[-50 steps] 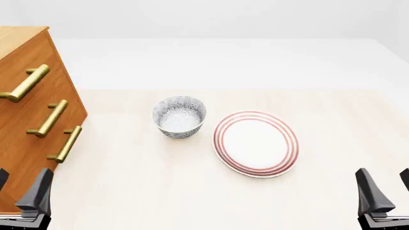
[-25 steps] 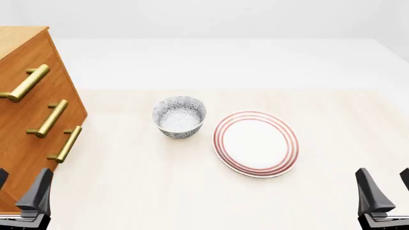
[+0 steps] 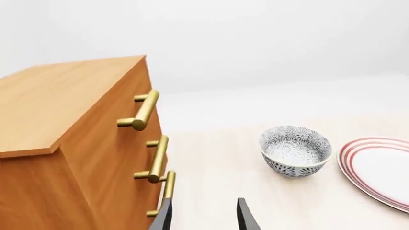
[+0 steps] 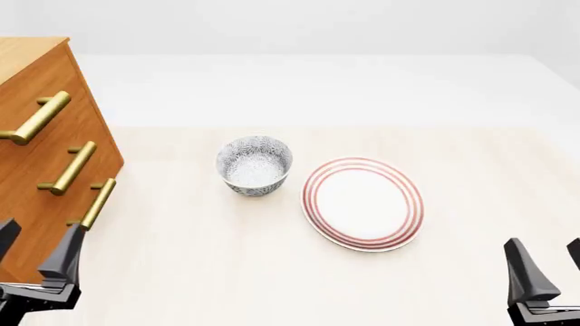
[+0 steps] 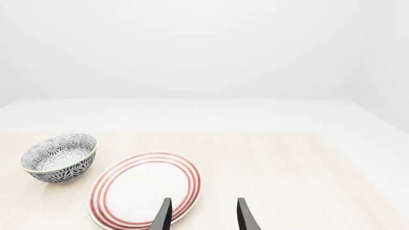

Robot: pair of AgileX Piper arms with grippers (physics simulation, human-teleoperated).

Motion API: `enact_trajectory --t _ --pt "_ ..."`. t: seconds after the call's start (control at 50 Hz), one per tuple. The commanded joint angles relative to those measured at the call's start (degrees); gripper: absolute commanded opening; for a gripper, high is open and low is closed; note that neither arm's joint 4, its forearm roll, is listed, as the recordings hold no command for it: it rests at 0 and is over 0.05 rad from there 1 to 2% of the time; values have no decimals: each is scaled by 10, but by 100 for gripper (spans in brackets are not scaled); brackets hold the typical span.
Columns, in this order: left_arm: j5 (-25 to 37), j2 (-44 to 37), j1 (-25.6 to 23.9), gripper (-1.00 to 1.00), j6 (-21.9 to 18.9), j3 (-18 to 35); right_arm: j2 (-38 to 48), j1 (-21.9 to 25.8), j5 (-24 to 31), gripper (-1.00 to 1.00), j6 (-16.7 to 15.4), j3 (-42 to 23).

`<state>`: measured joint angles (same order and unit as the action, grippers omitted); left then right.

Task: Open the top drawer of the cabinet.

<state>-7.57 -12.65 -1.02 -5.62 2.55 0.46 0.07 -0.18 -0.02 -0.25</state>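
The top drawer (image 4: 37,112) sits flush and closed in the cabinet (image 4: 41,204), an orange-brown wooden chest at the table's left edge, its brass bar handle (image 4: 37,117) above two like handles on the lower drawers. On the pale wooden table (image 4: 227,272) stand two dishes, near each other but apart: a patterned grey-and-white bowl (image 4: 255,165) (nothing inside it) near the middle, and to its right a white plate (image 4: 363,203) with red rings, also bare. The left gripper (image 4: 34,248) hovers low in front of the cabinet's bottom corner, fingers parted and holding nothing. The right gripper (image 4: 547,268) waits at the near right edge, likewise spread and holding nothing.
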Motion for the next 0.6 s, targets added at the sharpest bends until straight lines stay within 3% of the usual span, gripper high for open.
enact_trajectory --t 0.02,0.14,0.24,0.5,0.52,0.6 --pt "-20 -62 -4 100 -51 23 0 0 0 100 0 1" --pt "21 -48 -4 100 -72 50 -1 0 0 100 0 1" --pt "51 -42 -8 100 -131 71 0 0 0 100 0 1" --pt "95 -52 -5 100 -213 109 -1 0 0 100 0 1" --pt "102 -46 -3 100 -237 113 0 0 0 100 0 1" --pt "113 -42 -3 100 -268 122 0 0 0 100 0 1"
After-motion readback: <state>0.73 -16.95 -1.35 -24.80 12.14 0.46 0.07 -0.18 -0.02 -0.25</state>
